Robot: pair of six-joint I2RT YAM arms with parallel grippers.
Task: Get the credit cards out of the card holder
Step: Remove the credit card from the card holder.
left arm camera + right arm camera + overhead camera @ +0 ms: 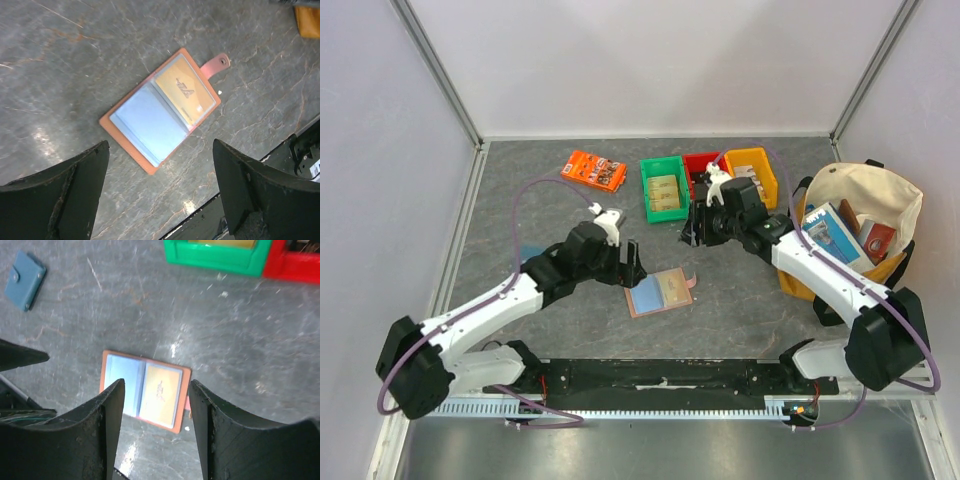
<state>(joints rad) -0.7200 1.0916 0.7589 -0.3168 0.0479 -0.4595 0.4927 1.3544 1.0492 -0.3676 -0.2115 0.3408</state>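
The card holder (660, 292) lies flat and spread open on the grey table, tan-edged with light blue lining (145, 125). A yellow credit card (185, 92) sits in its right-hand sleeve, and the snap tab (217, 64) sticks out past it. My left gripper (630, 265) hovers just left of the holder, open, with nothing between its fingers (75, 190). Behind and above the holder, my right gripper (698, 228) also stands open and empty. In the right wrist view the holder (145, 390) and its yellow card (160, 392) show between the two fingers (100, 430).
A teal-blue pouch (25, 280) lies at the left. Green (663, 188), red (700, 165) and yellow (752, 170) bins stand at the back, and an orange packet (595, 170) lies left of them. A cloth bag (855, 230) full of items sits at the right.
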